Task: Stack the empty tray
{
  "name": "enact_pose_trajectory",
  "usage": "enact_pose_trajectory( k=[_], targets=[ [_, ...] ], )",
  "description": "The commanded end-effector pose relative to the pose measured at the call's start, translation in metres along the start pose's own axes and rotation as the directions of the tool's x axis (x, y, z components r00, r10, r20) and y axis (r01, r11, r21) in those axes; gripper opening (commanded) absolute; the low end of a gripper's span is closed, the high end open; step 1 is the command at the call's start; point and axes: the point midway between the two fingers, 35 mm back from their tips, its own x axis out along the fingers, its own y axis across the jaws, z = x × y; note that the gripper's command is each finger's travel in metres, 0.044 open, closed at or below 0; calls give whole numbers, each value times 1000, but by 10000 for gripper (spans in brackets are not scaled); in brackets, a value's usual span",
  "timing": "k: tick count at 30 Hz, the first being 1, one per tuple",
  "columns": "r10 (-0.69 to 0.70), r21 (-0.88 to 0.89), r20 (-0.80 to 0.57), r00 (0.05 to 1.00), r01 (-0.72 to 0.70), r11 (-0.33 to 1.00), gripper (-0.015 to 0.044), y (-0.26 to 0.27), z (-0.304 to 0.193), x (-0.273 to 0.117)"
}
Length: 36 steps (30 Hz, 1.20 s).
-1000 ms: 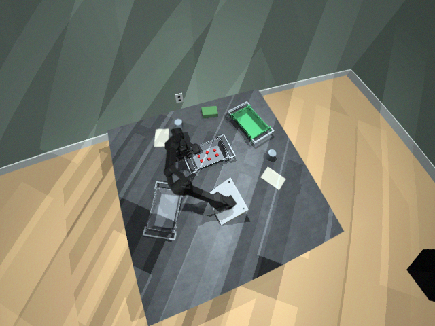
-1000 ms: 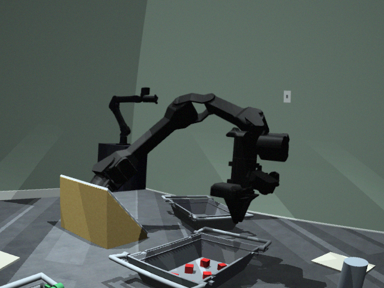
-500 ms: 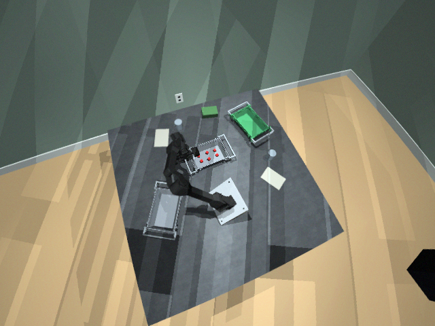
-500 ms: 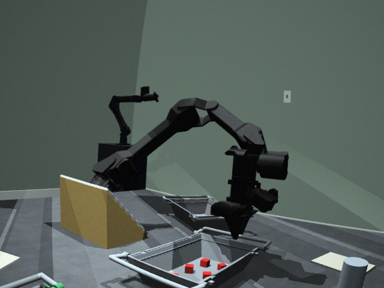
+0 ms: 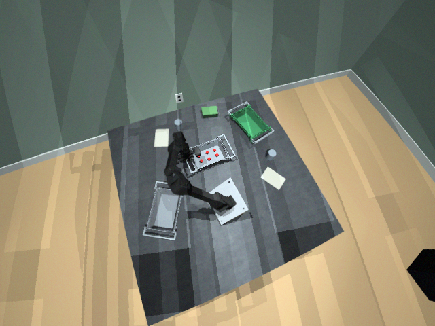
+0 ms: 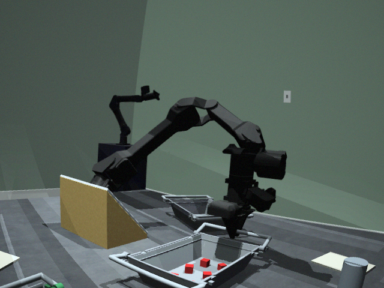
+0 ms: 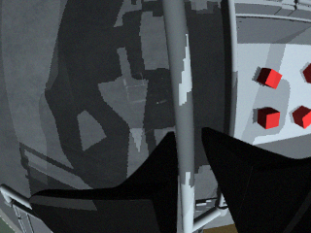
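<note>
The loaded grey tray stands on the table with several red blocks on its floor. Its far-end bar is swung out. The bar at the arm's end is also swung out. My gripper points down at this bar, slightly open. The bar shows between its fingertips in the wrist view, with narrow gaps; any contact is hidden. The empty grey tray lies apart, its bars swung out.
A green tray, a green block, two cream plates and two grey cylinders stand around. The arm rises from a wedge-shaped base. Another arm stands in the background.
</note>
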Motion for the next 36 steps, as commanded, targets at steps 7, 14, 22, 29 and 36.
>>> enact_pose_trajectory(
  k=[7,14,22,29,36],
  targets=[
    [-12,5,6,1000,12,1000,88,-30,1,-15],
    [-13,5,6,1000,13,1000,88,-56,1,-6],
    [-13,5,6,1000,13,1000,88,-67,2,0],
    [-15,5,6,1000,15,1000,88,-63,3,-38],
    [-17,11,8,1000,17,1000,88,-65,3,-33]
  ],
)
